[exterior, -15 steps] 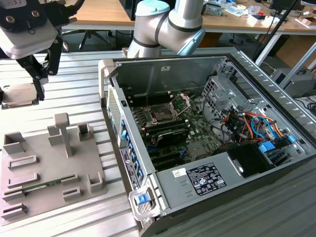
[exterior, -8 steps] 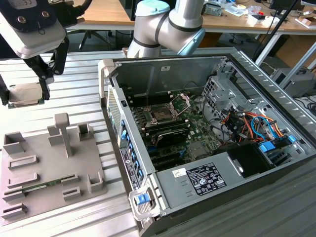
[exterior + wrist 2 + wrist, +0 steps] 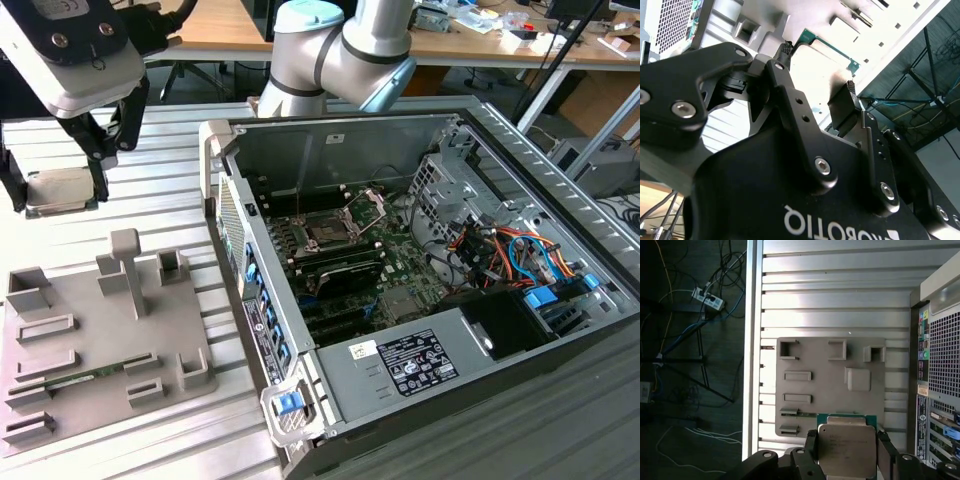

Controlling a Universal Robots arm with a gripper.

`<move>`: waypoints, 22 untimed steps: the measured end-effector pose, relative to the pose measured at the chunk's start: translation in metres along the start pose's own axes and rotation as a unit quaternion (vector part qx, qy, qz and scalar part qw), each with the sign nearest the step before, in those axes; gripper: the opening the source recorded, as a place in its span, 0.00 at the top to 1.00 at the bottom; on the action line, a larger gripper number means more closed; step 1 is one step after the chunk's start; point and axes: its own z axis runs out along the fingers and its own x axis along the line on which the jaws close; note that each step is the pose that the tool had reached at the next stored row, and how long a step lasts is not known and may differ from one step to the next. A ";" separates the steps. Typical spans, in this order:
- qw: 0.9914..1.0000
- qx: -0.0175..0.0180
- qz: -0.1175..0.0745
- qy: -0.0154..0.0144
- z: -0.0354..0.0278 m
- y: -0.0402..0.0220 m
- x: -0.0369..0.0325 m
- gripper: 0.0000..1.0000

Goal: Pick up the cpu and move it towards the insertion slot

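The cpu (image 3: 60,189), a flat square chip with a silvery top, hangs in the air at the exterior view's upper left. My gripper (image 3: 55,196) is shut on it, one finger on each side. It is above the slatted table, beyond the grey fixture tray (image 3: 90,330). In the first wrist view the cpu (image 3: 846,450) sits between the two black fingers (image 3: 810,449), over the near edge of the tray (image 3: 830,385). The insertion slot (image 3: 326,232), a dark square socket with a raised silver frame, lies on the board inside the open computer case, well off to the exterior view's right of the gripper.
The open computer case (image 3: 400,350) takes up the exterior view's right half; its side wall (image 3: 215,160) stands between the gripper and the socket. A green memory stick (image 3: 100,372) rests in the tray. Drive cage and coloured cables (image 3: 500,250) fill the case's far side. The slatted table (image 3: 835,300) lies below.
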 end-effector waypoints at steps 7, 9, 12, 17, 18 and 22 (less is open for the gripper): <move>1.000 0.000 0.000 0.000 -0.0001 -0.0004 -0.0099 0.45; 1.000 0.000 0.000 0.000 -0.0001 -0.0005 -0.0129 0.45; 1.000 0.000 0.000 0.000 -0.0001 -0.0007 -0.0163 0.45; 1.000 0.000 0.000 0.000 -0.0001 -0.0009 -0.0216 0.45; 1.000 0.000 0.000 0.000 0.0000 -0.0010 -0.0236 0.45; 1.000 0.000 0.000 0.000 -0.0001 -0.0012 -0.0289 0.45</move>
